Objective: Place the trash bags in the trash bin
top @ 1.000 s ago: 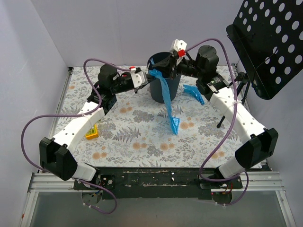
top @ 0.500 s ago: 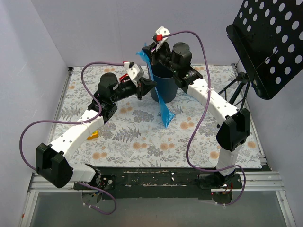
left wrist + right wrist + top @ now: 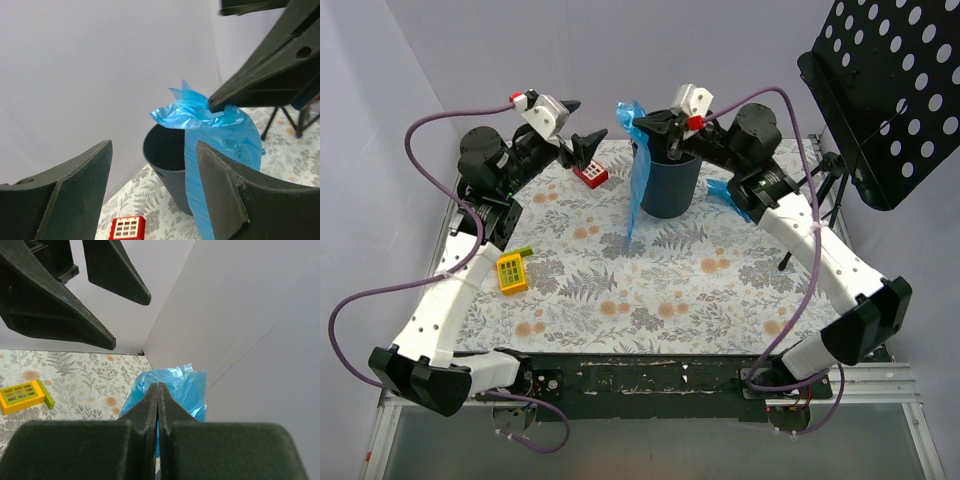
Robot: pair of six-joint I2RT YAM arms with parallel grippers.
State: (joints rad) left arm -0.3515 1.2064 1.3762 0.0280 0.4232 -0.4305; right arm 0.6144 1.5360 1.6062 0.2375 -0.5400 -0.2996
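Status: neither bag is in the bin yet, going by what shows.

- Right fingers (image 3: 642, 122) are pressed together, clamped on the bunched top of one trash bag (image 3: 638, 170). The pinch point sits just above the trash bin (image 3: 670, 185) rim, on the side facing the left arm.
- Below the right fingers that bag hangs as a long blue strip down the outside of the bin wall, toward the tabletop (image 3: 650, 290). I can't tell if the tail touches it.
- Left fingers (image 3: 75, 185) are spread wide with nothing between them. They are pointed at the bag and the bin mouth, near but not touching.
- From the left wrist view the bin interior looks dark, with no blue visible inside.
- A second bag (image 3: 730, 197) lies crumpled on the tabletop, on the far side of the bin from the left fingers, just beside the right forearm and untouched.
- The red tile (image 3: 590, 175) sits on the tabletop under the left fingers. The yellow block (image 3: 512, 270) is well back from them, by the left arm. Neither is in the way.

What's left, as I read it:
1. Carry the pinched end over the bin mouth and get the hanging strip fed in, not just the top. The thin film is likely to drape over the rim.
2. Release it.
3. Fetch the second bag and do the same.

So both bags are outstanding, and the first is mid-transfer.
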